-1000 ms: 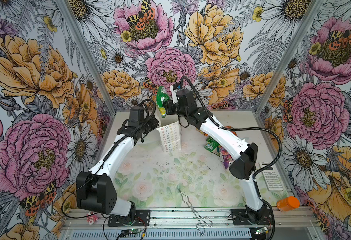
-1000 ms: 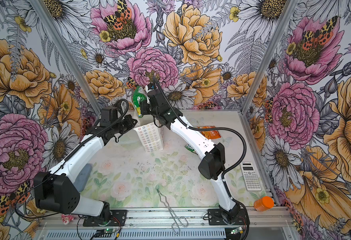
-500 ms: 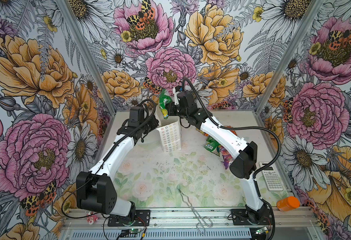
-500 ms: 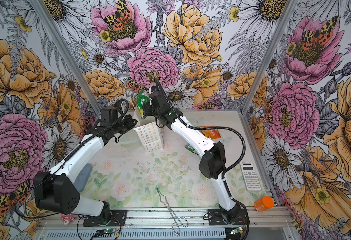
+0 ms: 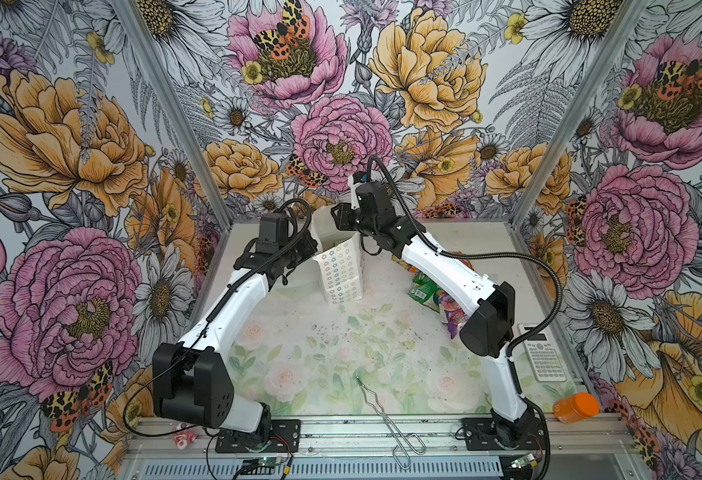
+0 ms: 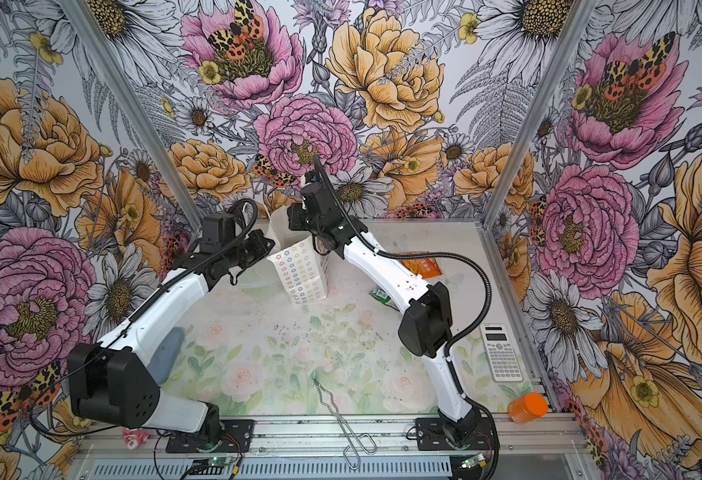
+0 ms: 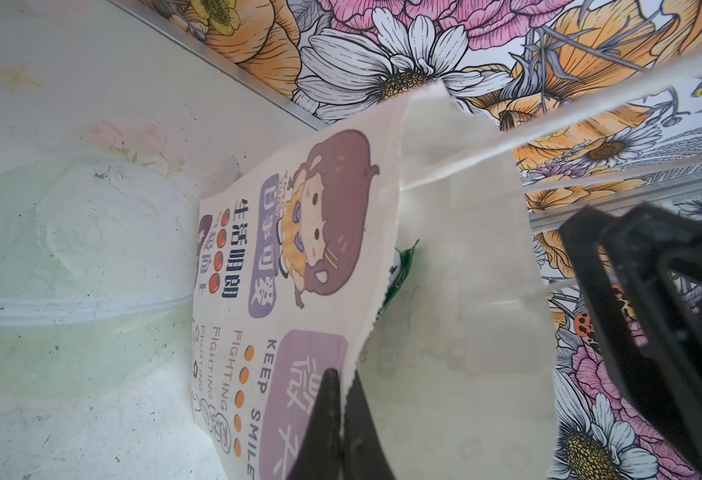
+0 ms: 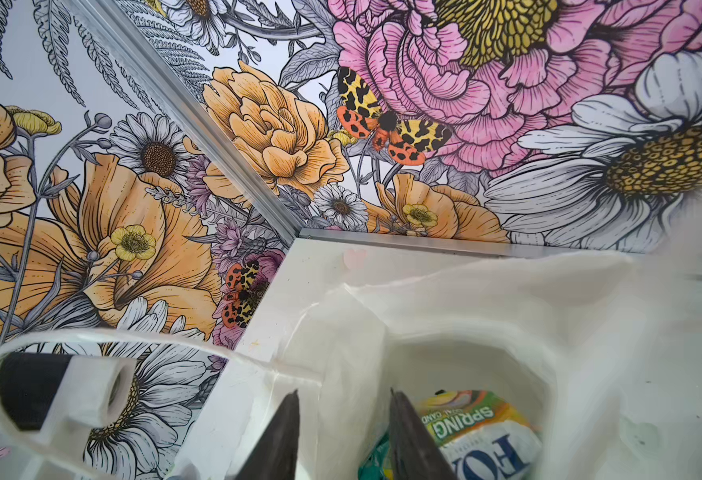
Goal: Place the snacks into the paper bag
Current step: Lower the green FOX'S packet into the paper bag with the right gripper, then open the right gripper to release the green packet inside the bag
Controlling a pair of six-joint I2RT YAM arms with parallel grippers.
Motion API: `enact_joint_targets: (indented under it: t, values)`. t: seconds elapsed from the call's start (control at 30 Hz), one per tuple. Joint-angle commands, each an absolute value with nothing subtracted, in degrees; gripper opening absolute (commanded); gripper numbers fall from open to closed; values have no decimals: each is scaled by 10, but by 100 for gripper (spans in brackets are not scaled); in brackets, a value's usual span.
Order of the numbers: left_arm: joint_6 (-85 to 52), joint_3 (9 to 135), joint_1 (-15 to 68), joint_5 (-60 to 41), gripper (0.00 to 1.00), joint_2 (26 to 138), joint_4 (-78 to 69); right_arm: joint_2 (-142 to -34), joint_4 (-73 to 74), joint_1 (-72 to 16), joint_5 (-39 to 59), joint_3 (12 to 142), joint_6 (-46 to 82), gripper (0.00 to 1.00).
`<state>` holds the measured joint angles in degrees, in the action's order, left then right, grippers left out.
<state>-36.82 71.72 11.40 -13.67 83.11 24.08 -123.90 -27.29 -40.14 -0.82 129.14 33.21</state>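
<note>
Bag [image 5: 341, 270] rim is pinched by left gripper [image 7: 343, 386]; right gripper [image 8: 344, 399], now spread over its mouth, has released packet [image 8: 478, 428] inside.

Inside a robotics lab's test cell: a white-and-black left arm [image 5: 232, 299] and right arm [image 5: 444, 270] stand bolted to an aluminium rail [image 5: 341, 434] at the front of a small tabletop [image 5: 332, 353]. Aluminium posts [image 5: 174, 112] and wall panels [image 5: 70, 137] papered with outsized flowers and moths box it in. A bare circuit board [image 5: 264, 460] with loose wires sits below the rail.
</note>
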Motion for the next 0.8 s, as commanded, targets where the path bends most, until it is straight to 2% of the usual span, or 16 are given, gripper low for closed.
enact_joint_targets:
  t: [0.0,0.43,0.77]
  values:
    - [-373,722,115,-149,0,831,229,-1220,-257,-397,0,1291,325,40]
    - [-372,727,114,-149,0,838,229,-1203,-258,-396,47,1282,272,44]
    - [-372,729,113,-149,0,837,229,-1151,-258,-396,63,1229,212,47]
